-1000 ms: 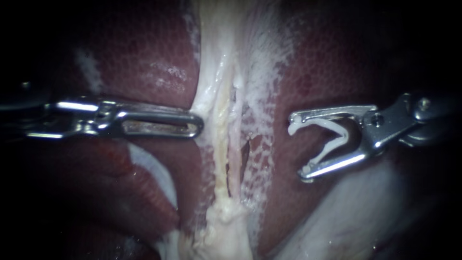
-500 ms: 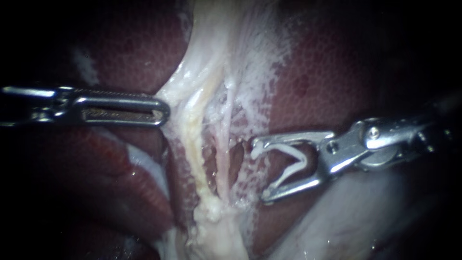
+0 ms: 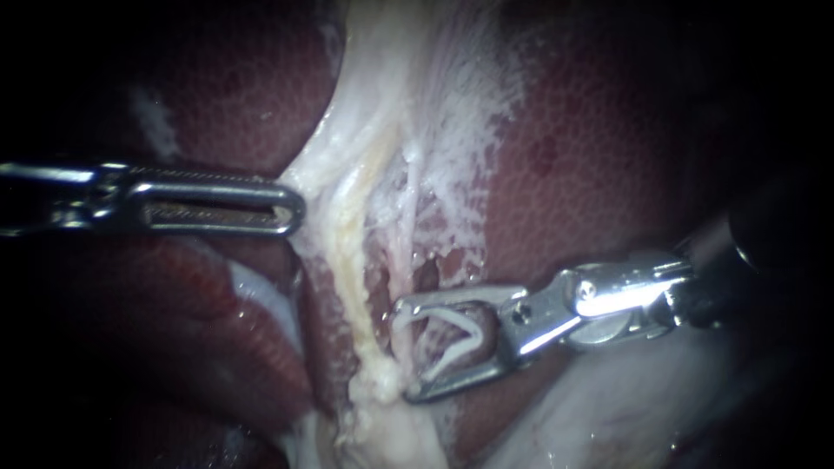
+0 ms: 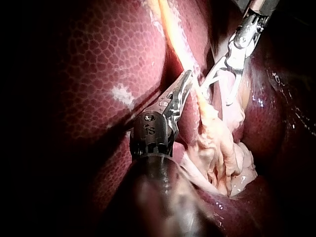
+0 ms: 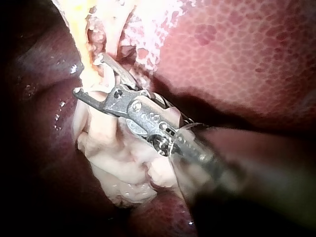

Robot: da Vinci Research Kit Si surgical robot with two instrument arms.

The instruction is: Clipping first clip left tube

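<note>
Two strands run down the pale sheet between the liver lobes: a yellowish left tube [image 3: 349, 239] and a thin pink tube [image 3: 403, 252] to its right. My left instrument [image 3: 294, 208] is shut on the white membrane [image 3: 314, 178] beside the yellowish tube and holds it stretched leftward. My right instrument [image 3: 405, 351] carries a white clip [image 3: 453, 334]; its jaws stand wide apart, both seated on the clip. Their tips have reached the strands, and the thin pink tube seems to pass between them. The wrist views show both instruments [image 4: 186, 79] [image 5: 89, 76] at the same strands.
Dark red liver [image 3: 599, 165] lies on both sides of the pale sheet. A lump of fatty tissue [image 3: 391, 417] sits where the strands end below. Smooth pale tissue [image 3: 625, 399] lies under my right instrument's shaft. A pale band [image 3: 265, 300] crosses the lower left lobe.
My right instrument moved left and down with the clip until its jaws reached the strands. My left instrument pulled the membrane leftward, spreading the strands, then held still.
</note>
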